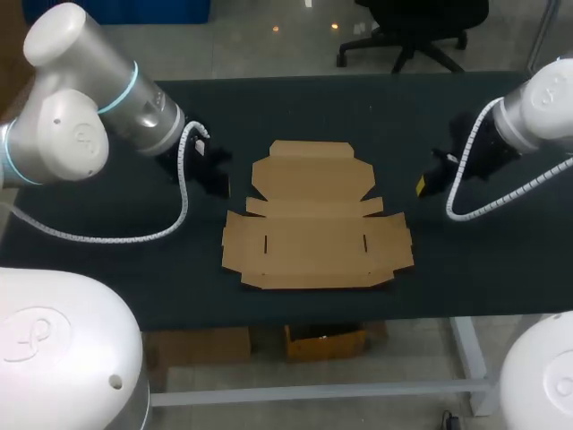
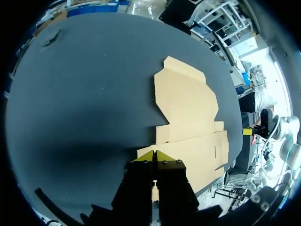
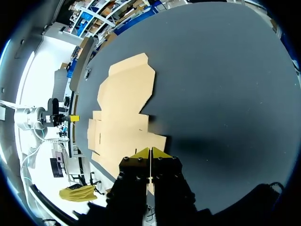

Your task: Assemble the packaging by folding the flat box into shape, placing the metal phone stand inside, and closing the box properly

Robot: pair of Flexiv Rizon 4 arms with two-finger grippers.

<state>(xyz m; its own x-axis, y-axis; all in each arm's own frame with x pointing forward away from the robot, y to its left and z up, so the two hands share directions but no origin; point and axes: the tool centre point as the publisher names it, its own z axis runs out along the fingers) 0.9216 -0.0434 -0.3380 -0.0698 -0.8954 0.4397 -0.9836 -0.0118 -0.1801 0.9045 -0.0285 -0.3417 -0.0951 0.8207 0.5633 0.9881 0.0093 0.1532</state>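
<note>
Flat box (image 1: 315, 219), an unfolded cardboard blank with flaps and two cut slots, lying flush on the middle of the dark table (image 1: 116, 269); no panel is raised and no metal phone stand shows in any view. Left gripper (image 2: 156, 155) stands near the blank's left side and right gripper (image 3: 150, 151) near its right side. Each has its yellow tips pressed together with no gap and holds nothing. Judged hazards: with the sheet flat against the surface, closed fingers have no edge to get under, so a sideways approach would probably push the blank across the table rather than lift a flap. A lift from one side alone could swing the whole sheet round. A bend made away from a scored line could crease a panel and keep the tabs from meeting their slots.
</note>
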